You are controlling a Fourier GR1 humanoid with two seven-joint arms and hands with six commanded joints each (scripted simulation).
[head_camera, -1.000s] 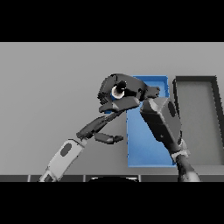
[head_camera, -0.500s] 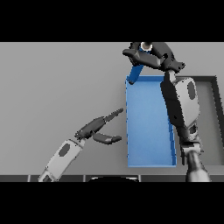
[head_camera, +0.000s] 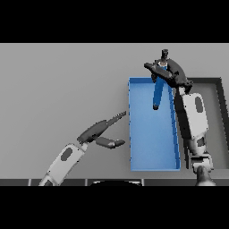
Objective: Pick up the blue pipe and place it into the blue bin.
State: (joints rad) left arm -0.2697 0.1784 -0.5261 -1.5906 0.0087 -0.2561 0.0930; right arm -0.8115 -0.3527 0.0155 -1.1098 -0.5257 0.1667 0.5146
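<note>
The one slim blue pipe (head_camera: 157, 95) hangs over the far end of the single shallow blue rectangular bin (head_camera: 134, 134), its top sticking out above the right hand (head_camera: 167, 74), whose fingers clasp it. Earlier it hung outside the far-left corner. The left hand (head_camera: 100, 134) rests beside the bin, fingers straight. A dark grey tray (head_camera: 219, 116) is cut off by the arm.

I count one blue pipe (head_camera: 157, 95), one blue bin (head_camera: 152, 156) and one dark grey bin (head_camera: 222, 112) on my table, plus my two hands: left hand (head_camera: 99, 133), right hand (head_camera: 169, 71).
</note>
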